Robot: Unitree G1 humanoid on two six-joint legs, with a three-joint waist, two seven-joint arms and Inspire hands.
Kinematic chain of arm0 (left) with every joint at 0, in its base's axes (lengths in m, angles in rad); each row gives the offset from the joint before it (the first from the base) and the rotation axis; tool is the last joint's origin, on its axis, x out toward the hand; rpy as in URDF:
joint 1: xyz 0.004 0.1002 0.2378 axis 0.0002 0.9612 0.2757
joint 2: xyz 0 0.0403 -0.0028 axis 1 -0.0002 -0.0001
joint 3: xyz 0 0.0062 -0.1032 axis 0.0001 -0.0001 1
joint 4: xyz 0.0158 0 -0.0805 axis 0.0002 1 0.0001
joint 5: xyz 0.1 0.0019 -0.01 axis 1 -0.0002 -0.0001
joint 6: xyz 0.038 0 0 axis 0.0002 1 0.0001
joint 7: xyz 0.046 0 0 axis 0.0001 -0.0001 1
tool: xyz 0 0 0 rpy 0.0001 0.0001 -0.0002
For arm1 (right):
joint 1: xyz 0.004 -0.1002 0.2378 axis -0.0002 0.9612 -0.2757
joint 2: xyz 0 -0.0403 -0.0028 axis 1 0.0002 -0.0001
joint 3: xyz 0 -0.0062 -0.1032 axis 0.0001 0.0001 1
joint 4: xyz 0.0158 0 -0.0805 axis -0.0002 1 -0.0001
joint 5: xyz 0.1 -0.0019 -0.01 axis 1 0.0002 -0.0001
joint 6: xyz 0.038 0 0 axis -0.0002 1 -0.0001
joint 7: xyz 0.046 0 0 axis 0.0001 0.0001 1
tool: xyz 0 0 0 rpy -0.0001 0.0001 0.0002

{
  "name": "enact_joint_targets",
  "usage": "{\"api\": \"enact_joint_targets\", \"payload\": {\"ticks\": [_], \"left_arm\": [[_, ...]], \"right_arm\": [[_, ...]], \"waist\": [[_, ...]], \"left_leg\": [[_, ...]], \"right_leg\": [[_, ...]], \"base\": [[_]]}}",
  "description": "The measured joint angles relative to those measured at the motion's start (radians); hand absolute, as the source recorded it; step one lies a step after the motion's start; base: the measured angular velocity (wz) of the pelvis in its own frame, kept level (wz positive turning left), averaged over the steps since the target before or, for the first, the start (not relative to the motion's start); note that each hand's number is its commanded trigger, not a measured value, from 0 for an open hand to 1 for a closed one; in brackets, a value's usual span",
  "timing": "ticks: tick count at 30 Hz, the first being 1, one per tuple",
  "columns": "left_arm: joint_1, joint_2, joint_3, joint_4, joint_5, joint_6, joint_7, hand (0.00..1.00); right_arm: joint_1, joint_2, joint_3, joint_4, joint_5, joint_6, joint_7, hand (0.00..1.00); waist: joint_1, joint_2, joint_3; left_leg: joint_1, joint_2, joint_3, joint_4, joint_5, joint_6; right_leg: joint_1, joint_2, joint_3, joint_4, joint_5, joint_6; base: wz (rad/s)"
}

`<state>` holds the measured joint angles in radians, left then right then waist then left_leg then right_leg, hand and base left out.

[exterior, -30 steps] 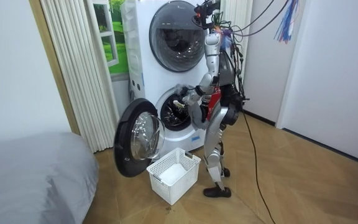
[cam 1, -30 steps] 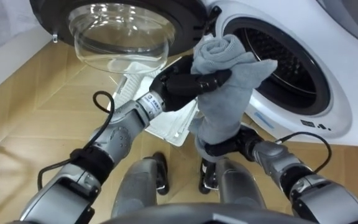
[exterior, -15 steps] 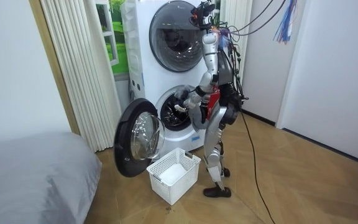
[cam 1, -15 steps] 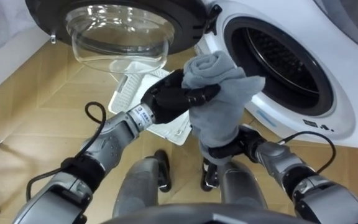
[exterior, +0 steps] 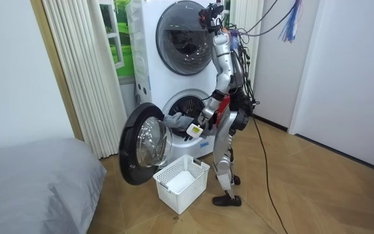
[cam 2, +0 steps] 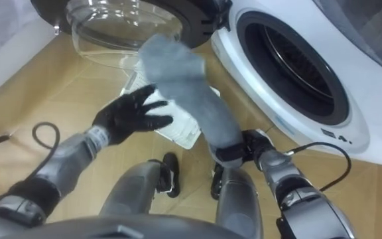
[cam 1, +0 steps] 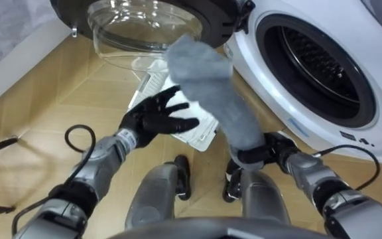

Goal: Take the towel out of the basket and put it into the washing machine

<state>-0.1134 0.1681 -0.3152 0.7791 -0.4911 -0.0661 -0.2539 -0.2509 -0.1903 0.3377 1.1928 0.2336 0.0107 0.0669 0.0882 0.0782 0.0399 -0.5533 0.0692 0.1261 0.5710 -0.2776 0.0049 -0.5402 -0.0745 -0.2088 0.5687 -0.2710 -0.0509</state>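
A grey towel (cam 1: pixel 207 93) stands up in the air in front of the washing machine (cam 1: pixel 377 99), its top end leaning toward the open door (cam 1: pixel 144 20). My right hand (cam 1: pixel 265 157) is shut on the towel's lower end, below the round drum opening (cam 1: pixel 317 73). My left hand (cam 1: pixel 154 118) is open with fingers spread, left of the towel and apart from it, above the white basket (cam 1: pixel 201 129). In the room view I stand close before the lower machine, with the towel (exterior: pixel 174 121) held out over the door (exterior: pixel 141 143).
A second machine (exterior: pixel 180 39) is stacked on top. The white laundry basket (exterior: pixel 182 182) stands on the wood floor by my feet, below the open door. A grey bed (exterior: pixel 37 182) lies at the room view's left, with curtains (exterior: pixel 83 71) behind the door.
My left hand has let go of the towel's top and opened, dropping to the left. The towel, held by the right hand alone, has swung away from the drum toward the door.
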Motion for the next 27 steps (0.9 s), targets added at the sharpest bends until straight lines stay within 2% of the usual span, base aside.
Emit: {"api": "enact_joint_targets", "payload": {"ticks": [2, 5, 9, 11, 13, 19, 22, 27], "left_arm": [[0.01, -0.002, 0.001, 0.0, 0.007, 0.0, 0.036, 0.0], [0.018, -0.002, 0.002, 0.0, 0.012, 0.0, 0.082, 0.0], [0.028, -0.015, -0.002, -0.001, 0.014, 0.006, 0.133, 0.0], [0.028, -0.023, -0.002, -0.001, 0.015, 0.016, 0.15, 0.0], [0.03, -0.027, -0.003, -0.003, 0.015, 0.018, 0.167, 0.0], [0.043, -0.039, -0.037, -0.013, 0.012, 0.018, 0.224, 0.0], [0.048, -0.045, -0.043, -0.012, -0.005, 0.019, 0.25, 0.0], [0.061, -0.047, -0.045, -0.013, -0.007, 0.019, 0.308, 0.0]], "right_arm": [[0.001, -0.001, -0.018, 0.015, 0.04, 0.0, -0.005, 1.0], [0.001, 0.0, -0.047, 0.031, 0.09, 0.003, -0.022, 1.0], [-0.001, -0.002, -0.048, 0.041, 0.144, 0.005, -0.043, 1.0], [-0.003, -0.003, -0.053, 0.041, 0.162, 0.005, -0.06, 1.0], [-0.006, -0.003, -0.058, 0.041, 0.174, 0.005, -0.072, 1.0], [-0.005, -0.003, -0.087, 0.052, 0.258, 0.005, -0.138, 1.0], [-0.005, -0.003, -0.1, 0.043, 0.355, 0.005, -0.193, 1.0], [-0.009, 0.008, -0.186, 0.006, 0.548, -0.006, -0.295, 1.0]], "waist": [[0.001, 0.008, -0.0054], [0.001, 0.015, -0.008], [0.002, 0.018, -0.0066], [0.002, 0.019, -0.0066], [0.002, 0.021, -0.0054], [-0.004, 0.038, -0.0024], [-0.003, 0.045, -0.0046], [-0.012, 0.05, -0.0051]], "left_leg": [[0.001, -0.007, -0.009, -0.002, 0.005, 0.001], [0.001, -0.014, -0.009, -0.01, 0.014, 0.004], [-0.001, -0.015, -0.01, -0.005, 0.021, 0.008], [-0.01, -0.028, -0.012, 0.006, 0.022, 0.009], [-0.021, -0.03, -0.013, 0.014, 0.022, 0.01], [-0.032, -0.046, -0.013, 0.017, 0.027, 0.017], [-0.03, -0.045, 0.004, 0.015, 0.027, 0.017], [-0.026, -0.048, 0.014, 0.011, 0.027, 0.017]], "right_leg": [[0.004, -0.008, -0.014, 0.002, 0.0, 0.0], [0.002, -0.017, -0.018, 0.005, 0.0, 0.0], [-0.002, -0.028, -0.018, 0.013, -0.003, -0.002], [-0.014, -0.035, -0.015, 0.035, -0.01, -0.001], [-0.031, -0.043, -0.013, 0.052, -0.014, -0.001], [-0.058, -0.064, -0.003, 0.091, -0.026, 0.003], [-0.064, -0.064, 0.009, 0.094, -0.026, 0.003], [-0.07, -0.063, 0.018, 0.1, -0.026, 0.003]], "base": [[0.14], [0.08], [0.06], [0.05], [0.04], [0.04], [-0.1], [-0.03]]}}
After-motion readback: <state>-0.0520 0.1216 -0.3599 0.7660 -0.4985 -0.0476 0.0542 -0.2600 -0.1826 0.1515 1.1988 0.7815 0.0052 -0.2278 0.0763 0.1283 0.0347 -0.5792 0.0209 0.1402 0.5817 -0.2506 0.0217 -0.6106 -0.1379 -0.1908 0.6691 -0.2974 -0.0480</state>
